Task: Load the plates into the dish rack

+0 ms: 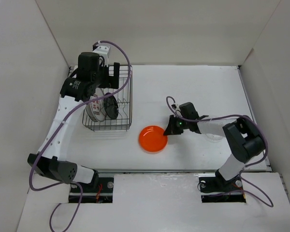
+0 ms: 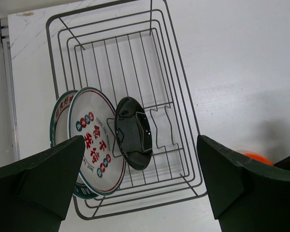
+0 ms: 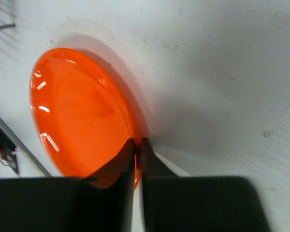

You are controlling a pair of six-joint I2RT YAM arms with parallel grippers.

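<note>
Here the right hand (image 3: 137,145) pinches the orange plate (image 3: 77,116) by its rim; the left hand (image 2: 140,140) gapes above a white plate (image 2: 94,142) bearing red Chinese characters

Orange plate (image 3: 82,116): glossy, uniform orange, with white highlights along the rim; black plate (image 2: 133,133): glossy black, unpatterned, with pale reflections on its face; front white plate (image 2: 94,145): white centre with red characters, a ring of small red and dark round medallions, and a dark green rim; rear white plate (image 2: 62,118): white with a dark green rim, the rest hidden; dish rack (image 2: 183,96): dark grey wire throughout; left gripper (image 2: 140,142) and right gripper (image 3: 137,145): matt black fingers; table (image 1: 198,87): plain white, faintly scuffed; cables (image 1: 122,52): dull purple; arms (image 1: 63,121): white links, black joints.
</note>
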